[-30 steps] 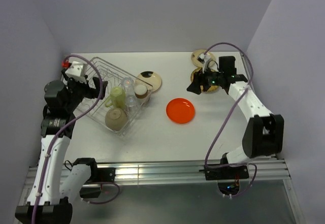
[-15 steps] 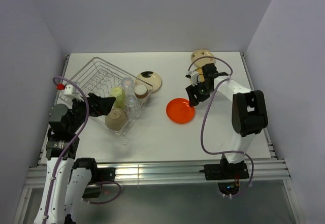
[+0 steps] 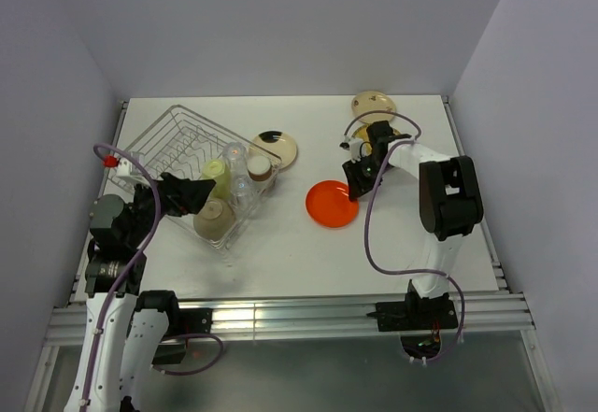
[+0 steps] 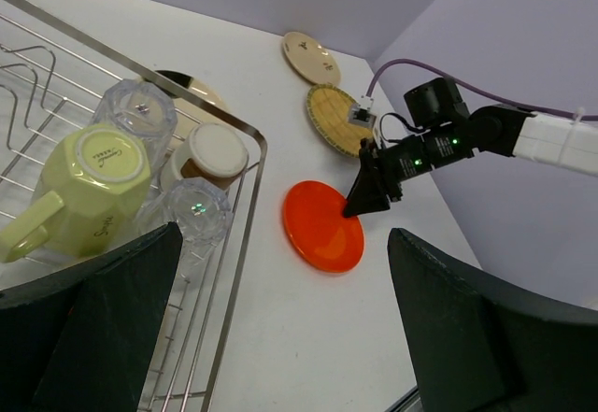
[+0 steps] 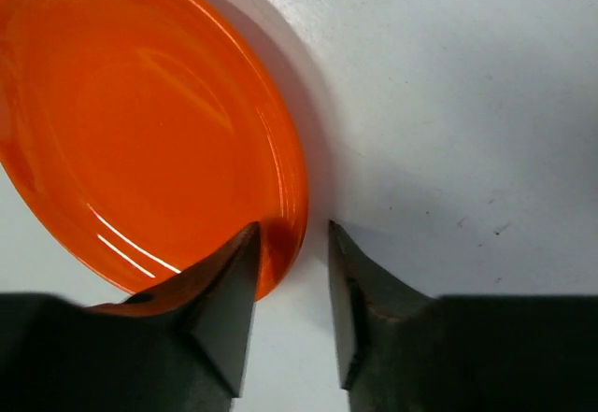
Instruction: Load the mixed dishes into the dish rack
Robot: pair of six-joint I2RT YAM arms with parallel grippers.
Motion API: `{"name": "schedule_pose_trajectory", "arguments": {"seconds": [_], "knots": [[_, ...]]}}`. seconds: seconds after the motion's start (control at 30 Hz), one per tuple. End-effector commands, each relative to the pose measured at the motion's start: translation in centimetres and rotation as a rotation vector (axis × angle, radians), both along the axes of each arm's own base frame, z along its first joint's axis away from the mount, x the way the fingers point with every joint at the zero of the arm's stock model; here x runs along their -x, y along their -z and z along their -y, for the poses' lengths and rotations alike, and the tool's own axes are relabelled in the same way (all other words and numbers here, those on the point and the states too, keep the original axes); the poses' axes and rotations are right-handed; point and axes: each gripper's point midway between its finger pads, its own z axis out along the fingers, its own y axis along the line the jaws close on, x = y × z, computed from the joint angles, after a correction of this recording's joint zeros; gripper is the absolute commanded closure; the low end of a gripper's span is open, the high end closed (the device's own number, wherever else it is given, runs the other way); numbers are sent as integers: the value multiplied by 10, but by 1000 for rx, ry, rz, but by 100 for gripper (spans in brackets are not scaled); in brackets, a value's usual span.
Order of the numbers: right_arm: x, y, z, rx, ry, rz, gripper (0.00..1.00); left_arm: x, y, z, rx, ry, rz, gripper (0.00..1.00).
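Note:
The orange plate (image 3: pixel 332 204) lies flat on the table, right of the dish rack (image 3: pixel 140 136). My right gripper (image 3: pixel 356 186) is down at the plate's right rim. In the right wrist view its jaws (image 5: pixel 290 281) straddle the rim of the orange plate (image 5: pixel 140 122), one finger over the inside and one on the table outside, with a gap left. The rack holds a pale yellow mug (image 3: pixel 215 177), two clear glasses (image 3: pixel 234 155), a small cup (image 3: pixel 259 169) and a bowl (image 3: pixel 213 218). My left gripper (image 4: pixel 290 337) hangs wide open and empty over the rack's near corner.
A cream plate with a dark pattern (image 3: pixel 277 148) lies just beyond the rack's right corner. A tan woven plate (image 4: pixel 338 120) and a cream plate (image 3: pixel 372 104) lie at the back right, behind my right arm. Walls close in the table on three sides.
My right gripper came from the woven plate down to the orange plate's rim and its jaws narrowed. My left arm drew back from the rack's far left to its near side.

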Motion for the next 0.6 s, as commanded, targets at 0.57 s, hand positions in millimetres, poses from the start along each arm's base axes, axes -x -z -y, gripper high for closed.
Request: {"name": "schedule_pose_trajectory", "arguments": {"seconds": [0.57], "knots": [[-7,-48,-9,-249,11,58,100,-5,-22,60,139,275,0,6]]}}
